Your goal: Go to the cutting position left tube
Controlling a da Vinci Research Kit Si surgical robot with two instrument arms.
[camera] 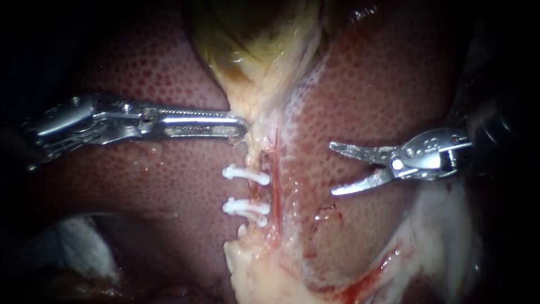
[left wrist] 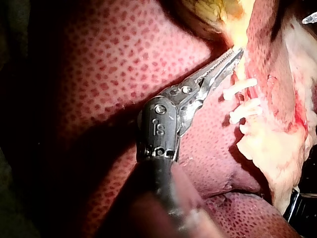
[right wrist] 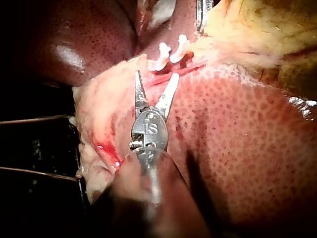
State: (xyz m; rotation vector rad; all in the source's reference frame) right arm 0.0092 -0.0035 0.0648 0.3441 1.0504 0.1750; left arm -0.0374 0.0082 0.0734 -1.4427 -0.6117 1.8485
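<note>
Left tube (camera: 259, 191): pale, dead centre, crossed by two white plastic clips (camera: 246, 174); thin red tube (camera: 277, 169) just beside it at 3 o'clock.
Left instrument (camera: 242, 126): steel, pincer closed, tip touching pale tissue above the clips.
Right instrument (camera: 332, 169): pincer wide, over the liver (camera: 169, 62) at 3 o'clock, clear of both tubes.
Liver: mottled red, glossy.
Gallbladder (camera: 259, 45): yellowish, 12 o'clock.
Gauze (camera: 73, 242): white, 8 o'clock.

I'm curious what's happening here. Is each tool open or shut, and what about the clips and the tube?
Left instrument: shut on pale tissue below the gallbladder.
Right instrument: open, holding nothing.
Clips: closed across the left tube.
Left tube: not cut.
</note>
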